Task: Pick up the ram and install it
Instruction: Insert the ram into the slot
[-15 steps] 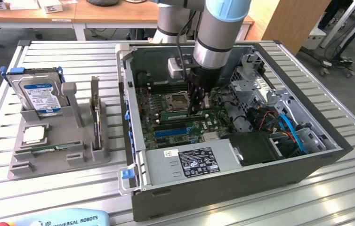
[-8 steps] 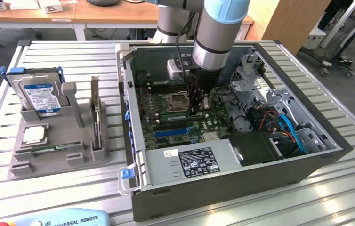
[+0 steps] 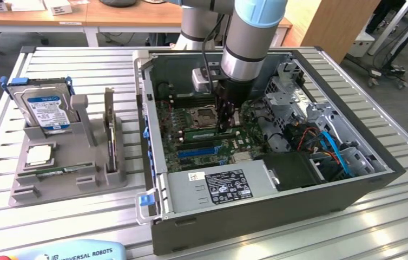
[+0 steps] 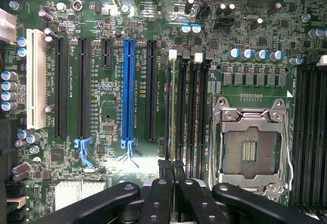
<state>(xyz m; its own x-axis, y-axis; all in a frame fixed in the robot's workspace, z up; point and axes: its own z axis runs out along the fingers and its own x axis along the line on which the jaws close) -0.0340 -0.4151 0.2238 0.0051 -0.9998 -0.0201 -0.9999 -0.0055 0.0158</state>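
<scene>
My gripper point(image 3: 225, 128) reaches down into the open computer case point(image 3: 262, 214), just above the motherboard beside the empty CPU socket point(image 3: 205, 115). In the wrist view the gripper point(image 4: 171, 166) is shut on the ram point(image 4: 171, 111). The ram shows edge-on as a thin dark strip lined up over the outermost memory slot, the one farthest from the CPU socket point(image 4: 250, 147). In the exterior view the ram point(image 3: 202, 131) shows as a pale green strip low beside the fingers. Whether it sits in the slot I cannot tell. The neighbouring memory slots point(image 4: 196, 111) stand empty.
On the exterior view's left a grey tray point(image 3: 59, 189) holds a silver hard drive point(image 3: 45, 108), a square CPU chip point(image 3: 39, 155) and a narrow green board point(image 3: 63, 171) in a front groove. Drive cages, cables point(image 3: 334, 149) and the power supply point(image 3: 222, 187) crowd the case.
</scene>
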